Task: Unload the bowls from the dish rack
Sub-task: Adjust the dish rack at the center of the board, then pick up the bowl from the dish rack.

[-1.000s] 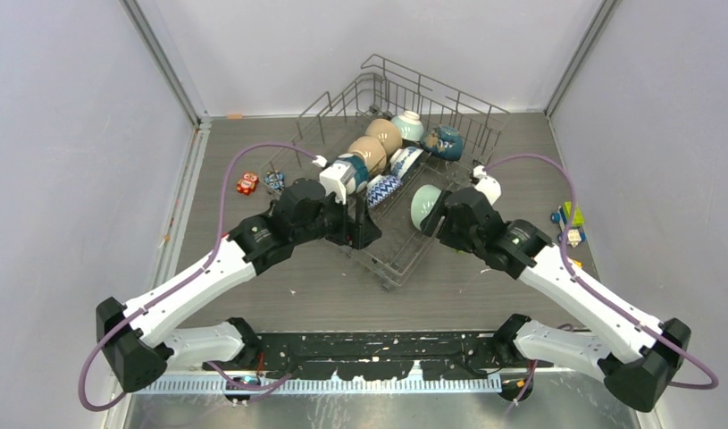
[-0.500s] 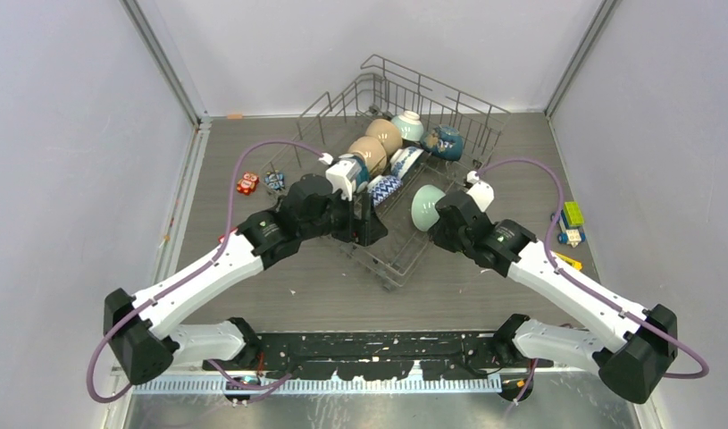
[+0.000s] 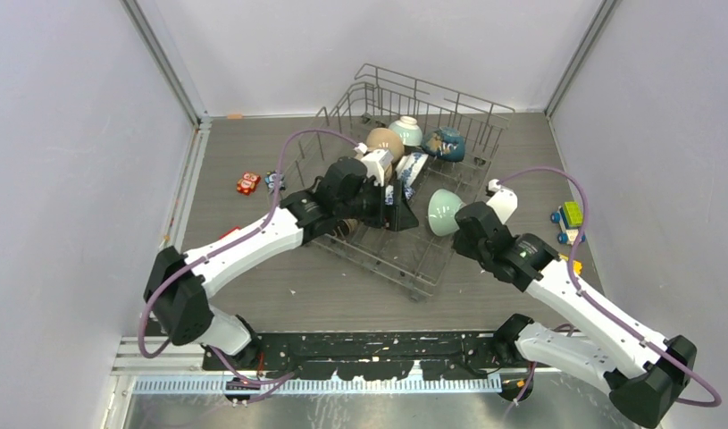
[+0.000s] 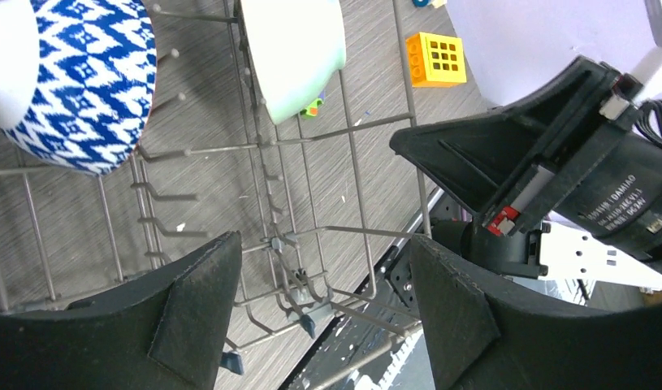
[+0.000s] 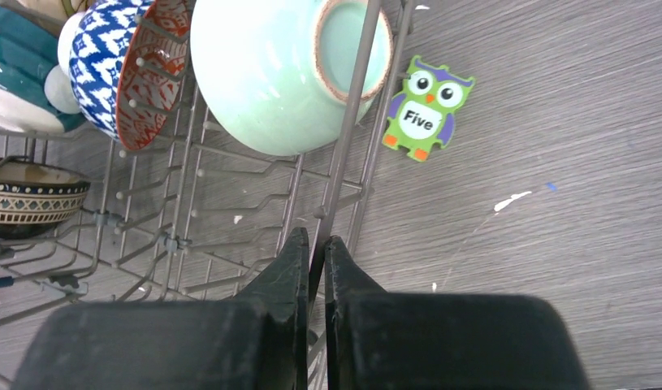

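The chief danger lies with the right pincer (image 5: 315, 244), whose tips are pressed together on a side wire of the rack (image 5: 343, 138). Any pull or lift from that arm would, I judge, drag or tip the whole rack on the worktop (image 5: 555, 203) rather than free a bowl. The bowls inside, several lying on their sides among the tines, could then slide together and chip. The mint bowl (image 5: 262, 73) is most exposed: it lies on its side with its foot against that same wire, just beyond the clamped tips, and a jolt might roll it over the side. The left pincer (image 4: 323, 244) hangs over the rack floor with its tips wide apart and nothing between them. Closing there could catch a tine, and the right pincer's black body stands close beside it, so the two might collide. Counted: one rack and two pincers. There are six bowls that I can tell apart, all in the rack: the mint bowl, a blue-white bowl (image 4: 75, 81), a brown bowl (image 5: 31, 203), a tan bowl (image 3: 384, 140), a white-teal bowl (image 3: 407, 130) and a dark blue bowl (image 3: 446, 143). More may be hidden under the left arm. One owl (image 5: 425, 110) lies on the worktop just outside the rack, and one yellow block (image 3: 246, 183) lies apart from it.
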